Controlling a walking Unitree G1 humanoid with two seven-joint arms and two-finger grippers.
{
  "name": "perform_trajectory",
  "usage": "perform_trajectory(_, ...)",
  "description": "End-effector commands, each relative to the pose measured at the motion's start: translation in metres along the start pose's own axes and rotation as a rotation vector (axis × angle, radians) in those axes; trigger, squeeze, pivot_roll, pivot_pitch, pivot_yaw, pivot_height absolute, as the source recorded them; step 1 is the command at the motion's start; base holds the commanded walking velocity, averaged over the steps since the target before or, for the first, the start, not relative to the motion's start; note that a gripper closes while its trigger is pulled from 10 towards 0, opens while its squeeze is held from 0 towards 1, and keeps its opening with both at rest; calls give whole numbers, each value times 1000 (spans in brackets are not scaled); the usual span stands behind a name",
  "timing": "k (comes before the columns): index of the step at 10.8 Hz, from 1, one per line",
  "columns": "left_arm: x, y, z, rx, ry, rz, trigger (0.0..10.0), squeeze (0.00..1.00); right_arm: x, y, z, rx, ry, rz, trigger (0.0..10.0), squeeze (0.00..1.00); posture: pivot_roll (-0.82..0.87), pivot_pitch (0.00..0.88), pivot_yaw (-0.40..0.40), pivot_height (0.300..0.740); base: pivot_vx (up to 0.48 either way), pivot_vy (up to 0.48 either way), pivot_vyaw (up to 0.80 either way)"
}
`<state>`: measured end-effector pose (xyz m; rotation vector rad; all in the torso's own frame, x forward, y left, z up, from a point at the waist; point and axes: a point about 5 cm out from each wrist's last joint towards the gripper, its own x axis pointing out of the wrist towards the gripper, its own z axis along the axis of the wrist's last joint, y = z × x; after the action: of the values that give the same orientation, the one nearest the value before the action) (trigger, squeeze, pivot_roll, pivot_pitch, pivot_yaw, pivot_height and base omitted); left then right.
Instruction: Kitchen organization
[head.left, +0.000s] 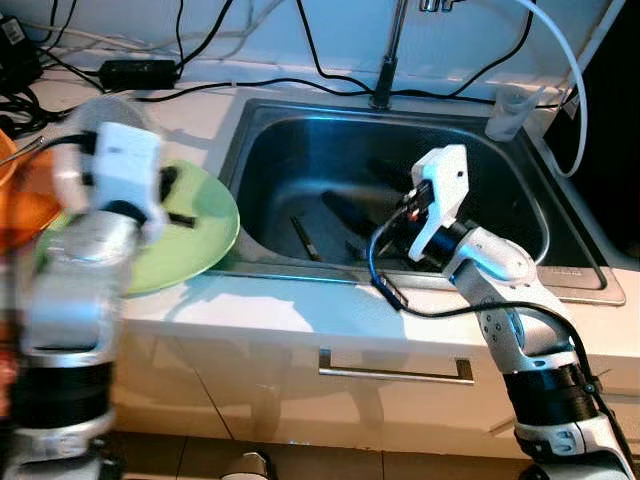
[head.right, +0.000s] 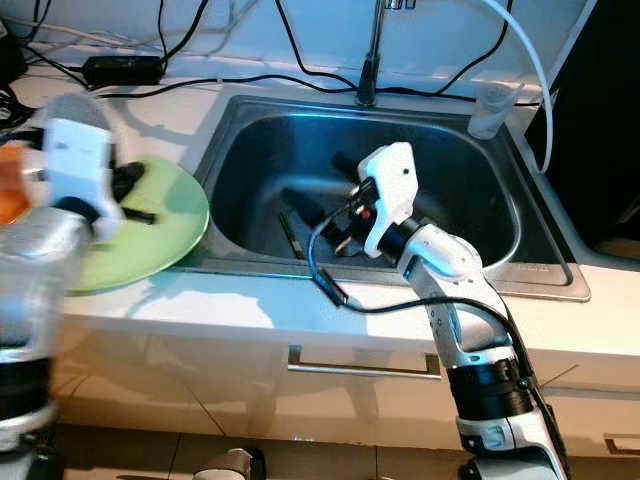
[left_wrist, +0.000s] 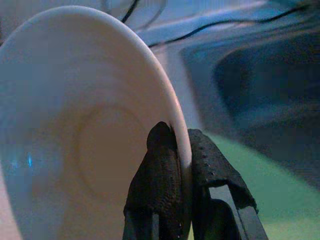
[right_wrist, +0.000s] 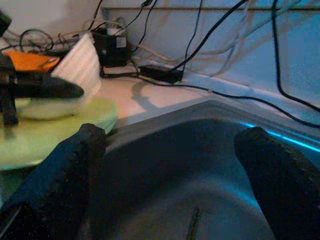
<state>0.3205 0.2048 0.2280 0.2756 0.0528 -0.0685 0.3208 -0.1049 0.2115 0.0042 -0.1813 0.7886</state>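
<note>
The bench (head.left: 300, 300) runs across the scene, white, with a drawer handle (head.left: 395, 368) under its front edge. Set into it is a steel sink (head.left: 300, 140), its basin deep and mostly open, with a tap (head.left: 385, 60) at the back rim and a clear cup (head.left: 512, 110) standing on the far right corner. A thin dark utensil (head.left: 305, 240) lies on the sink floor near the front wall.

On the bench left of the sink lies a green plate (head.left: 205, 235), its right edge overhanging the sink rim. An orange dish (head.left: 20, 200) sits at the far left edge of the bench. Black cables (head.left: 200, 85) trail along the back by the wall.

The right gripper (right_wrist: 170, 165) hangs over the basin, its fingers (right_wrist: 280, 175) spread wide with nothing between them and free room on all sides.

The left gripper (left_wrist: 182, 150) is above the green plate, its fingers (left_wrist: 160, 175) pinched narrow on the rim of a white bowl (left_wrist: 75, 125), one finger on each face; the bowl is held on edge, tilted, over the plate.
</note>
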Motion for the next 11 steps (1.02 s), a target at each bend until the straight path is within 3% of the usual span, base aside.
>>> perform_trajectory(1,1,-8,2,18,-38,-22,0,0,-1,-5,3,-1,-15,-27,10000,957,80,70,-39,740,0,0,0)
perform_trajectory(3,5,-25,11,83,-155,-77,0,0,-1,-11,5,2,-19,-62,10000,788,67,70,-39,740,0,0,0)
perform_trajectory(4,6,-31,13,96,-181,-85,0,0,-2,-13,6,2,-21,-72,10000,749,67,70,-39,740,0,0,0)
perform_trajectory(7,7,-62,23,325,-323,-158,0,0,-2,-20,6,-9,-18,-124,10000,4,59,78,-35,740,0,0,0)
perform_trajectory(9,4,-90,9,569,-430,-303,0,0,-5,-31,8,-14,-12,-199,10000,0,48,82,-32,740,0,0,0)
perform_trajectory(11,6,-98,6,618,-464,-333,0,0,-5,-41,13,-4,-20,-258,10000,0,39,85,-30,740,0,0,0)
